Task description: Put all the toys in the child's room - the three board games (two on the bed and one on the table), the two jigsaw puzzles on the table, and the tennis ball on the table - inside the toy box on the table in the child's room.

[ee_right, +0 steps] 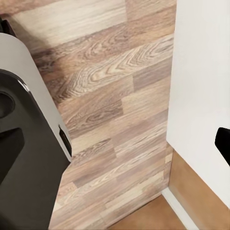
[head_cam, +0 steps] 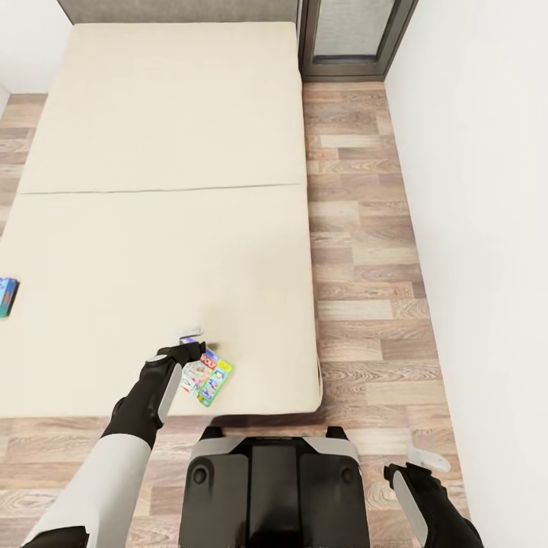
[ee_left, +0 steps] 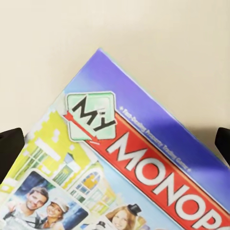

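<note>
Lying flat on bed (head_cam: 152,228), board game (head_cam: 207,378) (long axis diagonal), left jaws spread wide above, empty.

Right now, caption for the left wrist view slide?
Open left gripper hovering over purple-edged "My Monopoly" board game box on cream bed.

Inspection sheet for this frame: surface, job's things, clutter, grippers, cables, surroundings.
Surface: cream bed, bare except for two game boxes.
Job's things: My Monopoly board game flat near the bed's foot edge; second board game at the head view's left edge, cut off.
Clutter: nothing seen.
Grippers: left gripper over the Monopoly box, its fingertips spread either side; right gripper low beside the base, over the floor, holding nothing.
Cables: nothing seen.
Surroundings: wood-plank floor, white wall, dark-framed door.
</note>
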Controlling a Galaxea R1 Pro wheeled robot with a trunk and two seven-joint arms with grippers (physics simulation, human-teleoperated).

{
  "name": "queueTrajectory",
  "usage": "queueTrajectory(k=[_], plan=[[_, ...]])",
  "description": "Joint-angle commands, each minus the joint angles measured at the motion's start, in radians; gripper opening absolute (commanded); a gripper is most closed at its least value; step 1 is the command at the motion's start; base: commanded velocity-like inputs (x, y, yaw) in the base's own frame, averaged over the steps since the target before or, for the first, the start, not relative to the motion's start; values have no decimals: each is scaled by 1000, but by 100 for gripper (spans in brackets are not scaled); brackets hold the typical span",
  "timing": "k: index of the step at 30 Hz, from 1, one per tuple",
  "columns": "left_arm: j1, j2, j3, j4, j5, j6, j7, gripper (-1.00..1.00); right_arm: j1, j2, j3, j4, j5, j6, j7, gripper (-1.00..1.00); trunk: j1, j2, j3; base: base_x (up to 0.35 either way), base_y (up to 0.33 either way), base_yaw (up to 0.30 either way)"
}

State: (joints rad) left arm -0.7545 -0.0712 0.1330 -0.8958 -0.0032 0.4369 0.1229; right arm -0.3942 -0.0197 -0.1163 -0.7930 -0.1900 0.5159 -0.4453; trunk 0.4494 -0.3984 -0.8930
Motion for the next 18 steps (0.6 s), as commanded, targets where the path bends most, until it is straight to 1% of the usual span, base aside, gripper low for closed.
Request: queueTrajectory(k=[1, 18], plan=[[0, -1, 2, -2, 0, 5, 1, 100, 0, 0, 2, -2, -10, 3, -7, 100, 1, -2, -2, 0, 0, 0], [0, -1, 2, -2, 0, 0, 1, 100, 0, 0, 2, -2, -10, 3, -7, 100, 1, -2, -4, 0, 0, 0]])
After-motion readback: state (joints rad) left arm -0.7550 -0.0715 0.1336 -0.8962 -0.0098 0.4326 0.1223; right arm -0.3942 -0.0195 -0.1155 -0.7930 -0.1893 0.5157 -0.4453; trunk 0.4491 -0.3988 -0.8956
